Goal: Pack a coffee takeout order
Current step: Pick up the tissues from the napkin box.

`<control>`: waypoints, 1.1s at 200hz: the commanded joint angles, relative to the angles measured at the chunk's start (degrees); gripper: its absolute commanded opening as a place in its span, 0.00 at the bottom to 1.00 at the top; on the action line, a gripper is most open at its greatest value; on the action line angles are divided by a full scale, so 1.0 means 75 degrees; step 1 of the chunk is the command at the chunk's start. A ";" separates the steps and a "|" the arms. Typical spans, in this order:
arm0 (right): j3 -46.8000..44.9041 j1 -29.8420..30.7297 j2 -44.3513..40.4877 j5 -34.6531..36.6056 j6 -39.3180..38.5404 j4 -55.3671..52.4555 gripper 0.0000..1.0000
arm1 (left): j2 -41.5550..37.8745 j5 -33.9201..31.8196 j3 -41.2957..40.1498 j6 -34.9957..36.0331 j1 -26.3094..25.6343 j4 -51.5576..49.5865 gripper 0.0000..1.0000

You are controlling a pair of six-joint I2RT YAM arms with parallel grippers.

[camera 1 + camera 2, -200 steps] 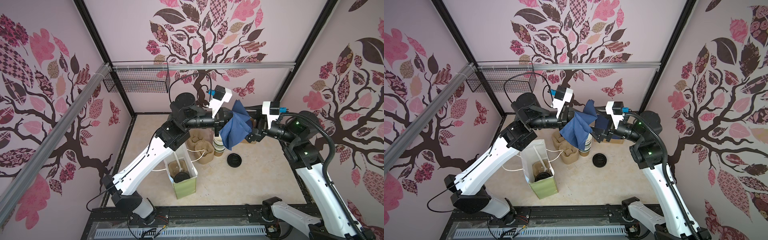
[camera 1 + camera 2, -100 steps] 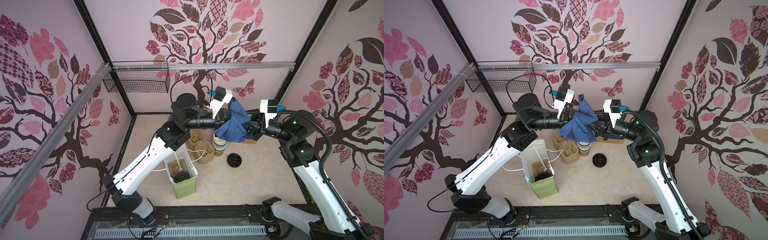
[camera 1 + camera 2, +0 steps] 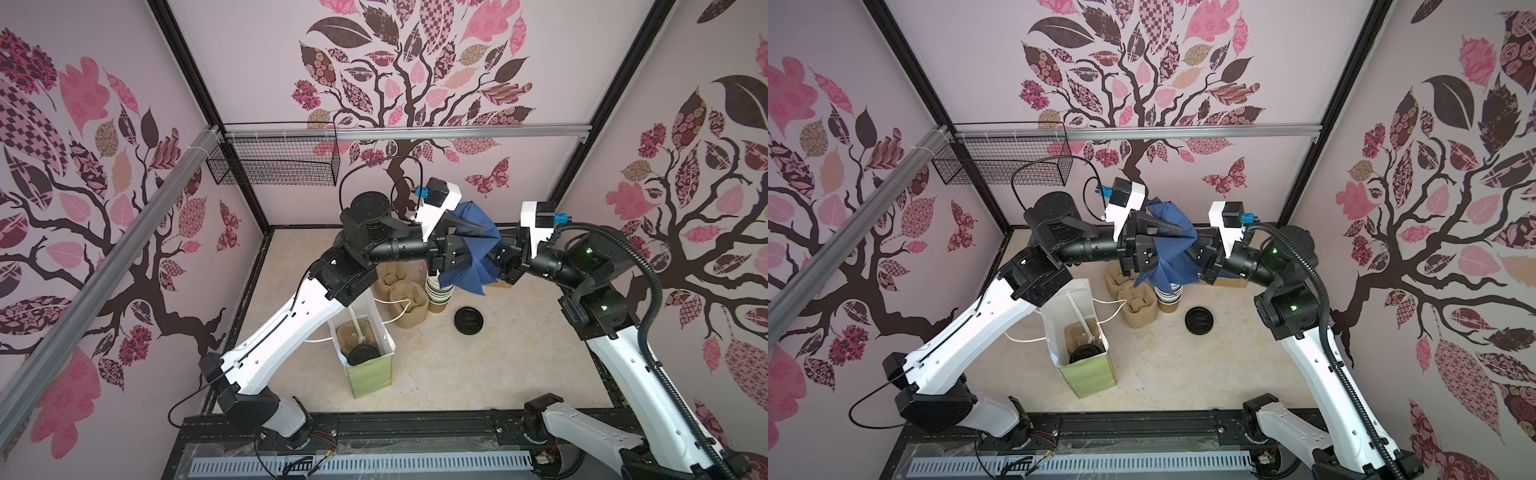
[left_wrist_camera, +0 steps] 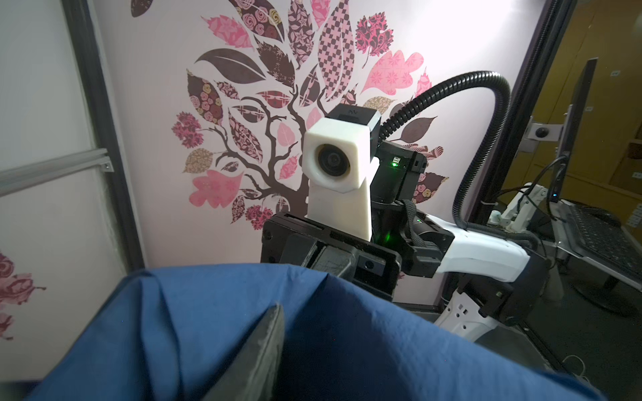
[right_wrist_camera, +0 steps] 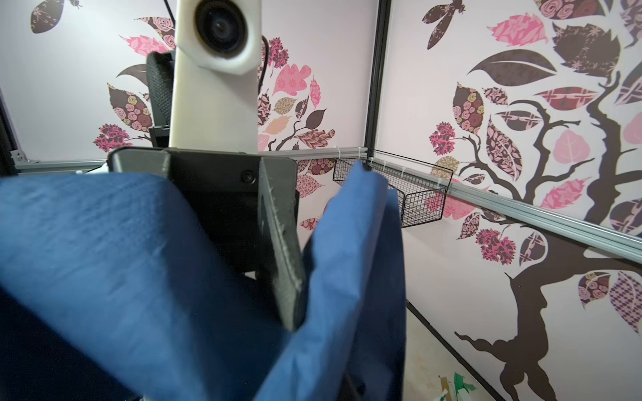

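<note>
Top views: the two arms meet high over the table (image 3: pixel 478 374), forearms stretched level toward each other, wrist cameras uppermost. The navy napkin (image 3: pixel 469 266) hangs bunched between them. The right gripper (image 3: pixel 496 251) is pressed together, pinching one side of it, while the left gripper (image 3: pixel 471 245) stands spread, one finger lying across the cloth's top fold. In the right wrist view a bare left finger (image 5: pixel 281 250) juts between two folds.

Lettering on the right arm's camera housing (image 4: pixel 354 114) is too small to read.

Directly below the grippers stands a stack of white-lined cups (image 3: pixel 438 291); a loose black lid (image 3: pixel 468 320) lies below the right gripper. Below the left arm's elbow, nearer the bases, the pale green paper bag (image 3: pixel 372 374) stands open — pulp carrier (image 3: pixel 349 334) and black-lidded cup (image 3: pixel 360 356) inside.
</note>
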 commanded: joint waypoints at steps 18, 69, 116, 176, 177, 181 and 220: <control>0.0221 0.0032 -0.0255 0.1309 -0.0154 -0.1079 0.00 | -0.1222 -0.2181 -0.0931 0.1116 -0.0029 0.0208 0.79; 0.1096 0.0047 0.0177 0.2210 -0.0742 -0.2729 0.00 | -0.3143 -0.4589 -0.2219 0.1459 -0.0034 -0.0321 0.83; 0.2075 0.1728 0.0824 0.3667 -0.1702 -0.3799 0.00 | -0.4030 -0.9073 -0.1349 -0.1150 -0.0026 -0.4234 0.80; 0.3052 0.4771 0.2153 0.5599 -0.1787 -0.4094 0.00 | -0.3480 -1.0140 0.0806 -0.6539 0.0044 -1.1408 0.81; 0.3072 0.4816 0.2174 0.5619 -0.1785 -0.4093 0.00 | -0.3486 -1.0124 0.0795 -0.6571 0.0044 -1.1453 0.81; 0.3127 0.4966 0.2274 0.5688 -0.1740 -0.4076 0.00 | -0.3511 -1.0102 0.0749 -0.6704 0.0055 -1.1603 0.81; 0.3544 0.5750 0.3074 0.6341 -0.1546 -0.3893 0.00 | -0.4180 -0.9309 -0.0510 -0.7394 0.0103 -1.1556 0.92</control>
